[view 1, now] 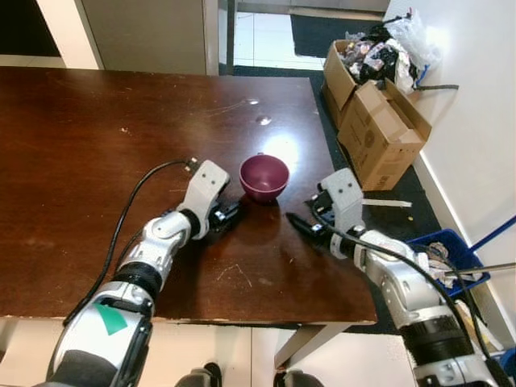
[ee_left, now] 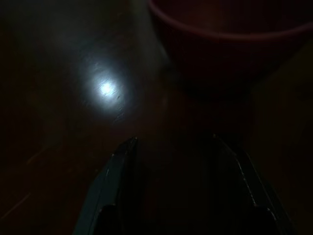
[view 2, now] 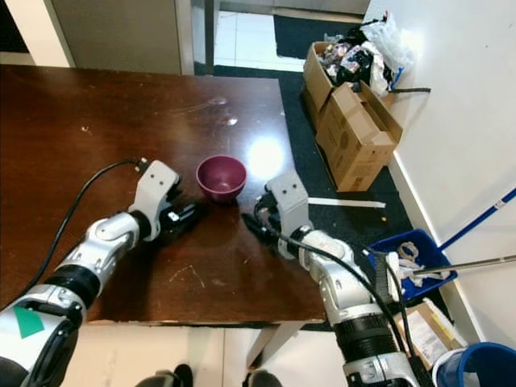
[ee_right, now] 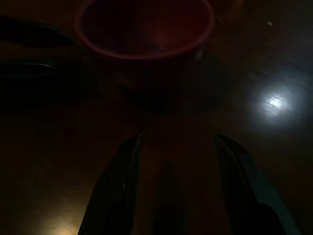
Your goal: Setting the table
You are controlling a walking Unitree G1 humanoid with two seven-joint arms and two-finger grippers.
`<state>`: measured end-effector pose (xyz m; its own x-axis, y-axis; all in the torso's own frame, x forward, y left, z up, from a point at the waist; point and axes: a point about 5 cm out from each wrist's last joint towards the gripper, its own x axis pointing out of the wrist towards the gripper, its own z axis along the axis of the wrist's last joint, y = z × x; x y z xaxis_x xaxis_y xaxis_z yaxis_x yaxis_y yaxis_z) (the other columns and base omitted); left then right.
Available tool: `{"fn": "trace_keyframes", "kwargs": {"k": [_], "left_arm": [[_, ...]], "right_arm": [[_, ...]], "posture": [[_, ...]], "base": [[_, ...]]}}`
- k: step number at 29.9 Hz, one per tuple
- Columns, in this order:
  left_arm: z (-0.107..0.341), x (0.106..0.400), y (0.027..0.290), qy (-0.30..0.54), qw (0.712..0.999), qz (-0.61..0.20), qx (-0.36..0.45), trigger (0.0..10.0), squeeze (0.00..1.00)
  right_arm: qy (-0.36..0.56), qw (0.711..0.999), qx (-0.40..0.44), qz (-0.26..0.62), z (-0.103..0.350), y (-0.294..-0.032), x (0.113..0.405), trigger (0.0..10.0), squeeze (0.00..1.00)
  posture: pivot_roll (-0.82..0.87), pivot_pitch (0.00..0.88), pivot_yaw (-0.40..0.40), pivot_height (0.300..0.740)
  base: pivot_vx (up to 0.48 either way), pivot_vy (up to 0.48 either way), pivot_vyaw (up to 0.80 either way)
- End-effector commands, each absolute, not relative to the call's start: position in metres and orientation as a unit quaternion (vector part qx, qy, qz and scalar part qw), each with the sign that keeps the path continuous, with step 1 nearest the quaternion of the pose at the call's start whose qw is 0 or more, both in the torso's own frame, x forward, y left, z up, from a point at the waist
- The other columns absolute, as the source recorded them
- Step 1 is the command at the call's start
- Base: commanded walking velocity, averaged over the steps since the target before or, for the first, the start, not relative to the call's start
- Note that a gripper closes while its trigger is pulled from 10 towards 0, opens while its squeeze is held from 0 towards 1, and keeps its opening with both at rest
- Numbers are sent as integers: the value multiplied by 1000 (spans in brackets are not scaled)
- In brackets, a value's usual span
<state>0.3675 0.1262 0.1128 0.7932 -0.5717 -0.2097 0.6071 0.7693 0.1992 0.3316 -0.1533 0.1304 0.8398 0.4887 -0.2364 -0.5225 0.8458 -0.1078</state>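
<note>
A small maroon bowl [view 1: 264,176] is sitting upright on the dark wooden tabletop [view 1: 97,137], toward the edge nearest the cardboard boxes [view 1: 372,113], with nothing visible inside it.

The main risk, as I judge it, is a nudge. Both grippers are lying low on the wood on either side of the bowl, so if either one slides in off-line, a finger could be catching the rim and tipping the bowl or pushing it across the polished surface toward that edge. The surface is looking slick and glare-marked, which would be making a skid more likely.

The left gripper [view 1: 226,212] is resting just beside the bowl on its left, forearm angling in from the robot's side, wrist bent down toward the wood. Its jaws are standing spread with nothing between them, pointing at the bowl's base in the left wrist view, though that picture is dark. The right gripper [view 1: 300,223] is lying near the bowl on its right, a little farther off, elbow out over the table's edge. Its jaws are likewise spread and empty, aiming at the bowl.
</note>
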Motion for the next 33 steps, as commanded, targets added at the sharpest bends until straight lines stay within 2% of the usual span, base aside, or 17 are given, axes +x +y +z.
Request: {"fn": "trace_keyframes", "kwargs": {"k": [1, 8, 10, 12, 16, 17, 19, 23, 31, 32, 33], "left_arm": [[109, 362, 121, 68, 929, -343, 123, 10000, 0], [109, 358, 120, 59, 924, -359, 113, 10000, 0], [112, 357, 125, 51, 928, -355, 105, 10000, 0], [114, 356, 132, 45, 931, -348, 103, 10000, 0], [117, 354, 136, 42, 931, -348, 104, 10000, 0], [118, 354, 137, 39, 930, -349, 105, 10000, 0], [124, 351, 139, 27, 928, -356, 109, 10000, 0], [129, 347, 142, 19, 926, -361, 111, 10000, 0], [133, 333, 163, 22, 927, -354, 124, 10000, 0], [135, 329, 170, 22, 928, -349, 126, 10000, 0], [137, 325, 176, 21, 930, -345, 128, 10000, 0]], "right_arm": [[98, 959, -104, 244, 129, -164, 335, 10000, 0], [64, 969, -125, 203, 140, -181, 346, 10000, 0], [13, 968, -122, 219, 164, -181, 348, 10000, 0], [-45, 954, -126, 267, 192, -173, 341, 10000, 0], [-67, 939, -146, 306, 203, -166, 337, 10000, 0], [-62, 931, -155, 325, 203, -164, 335, 10000, 1000], [-27, 905, -186, 383, 188, -156, 333, 10000, 1000], [7, 884, -197, 425, 174, -150, 336, 10000, 1000], [18, 874, -219, 432, 171, -144, 352, 10000, 1000], [14, 876, -233, 422, 173, -144, 357, 10000, 816], [11, 877, -243, 414, 176, -144, 361, 10000, 0]], "posture": [[-97, 37, 35, 740], [-93, 38, 34, 740], [-87, 42, 30, 740], [-85, 47, 31, 740], [-86, 53, 35, 740], [-85, 56, 35, 740], [-84, 56, 35, 740], [-66, 64, 33, 740], [-25, 73, 22, 740], [-12, 73, 18, 740], [-3, 73, 14, 740]], "base": [[0, 0, 0], [0, 0, 0], [0, 0, 0], [0, 0, 0], [0, 0, 0], [0, 0, 0], [0, 0, 0], [0, 0, 0], [0, 0, 0], [0, 0, 0], [0, 0, 0]]}}
